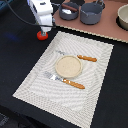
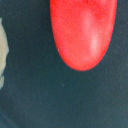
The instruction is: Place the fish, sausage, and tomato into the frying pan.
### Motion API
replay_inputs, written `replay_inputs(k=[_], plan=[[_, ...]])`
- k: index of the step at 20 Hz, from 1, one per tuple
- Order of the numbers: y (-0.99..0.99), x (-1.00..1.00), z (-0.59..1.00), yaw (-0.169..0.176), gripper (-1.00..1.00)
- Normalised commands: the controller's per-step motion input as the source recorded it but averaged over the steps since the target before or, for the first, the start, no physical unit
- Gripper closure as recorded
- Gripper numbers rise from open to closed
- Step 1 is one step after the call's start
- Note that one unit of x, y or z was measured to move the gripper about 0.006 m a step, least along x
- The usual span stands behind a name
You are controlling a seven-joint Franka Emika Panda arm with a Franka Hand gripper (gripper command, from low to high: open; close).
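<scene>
The tomato (image 1: pixel 43 35), a glossy red ball, sits on the dark table off the placemat's far corner at the exterior view's left. It fills much of the wrist view (image 2: pixel 82 32). My gripper (image 1: pixel 44 29) hangs straight over it, its fingers down at the tomato's top; they are wide open and do not grip it. The frying pan (image 1: pixel 63 13), dark grey and shallow, stands on the tan board behind. A thin reddish-brown rod, the sausage (image 1: pixel 70 8), lies in it. The fish is not visible.
A taller grey pot (image 1: pixel 91 13) stands beside the pan, and a beige-rimmed bowl (image 1: pixel 123 17) at the exterior view's right. A striped placemat (image 1: pixel 35 82) holds a tan plate (image 1: pixel 68 66), an orange-handled knife (image 1: pixel 86 58) and a fork (image 1: pixel 66 80).
</scene>
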Motion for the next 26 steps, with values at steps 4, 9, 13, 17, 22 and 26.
replay_inputs(k=[4, 9, 13, 17, 22, 26], plan=[[0.02, -0.12, -0.47, 0.010, -1.00], [0.05, -0.04, -0.33, 0.007, 1.00], [0.05, -0.01, -0.23, 0.008, 1.00], [0.05, -0.01, -0.20, 0.009, 1.00], [0.06, -0.01, -0.13, 0.012, 1.00], [0.09, 0.00, -0.01, 0.015, 1.00]])
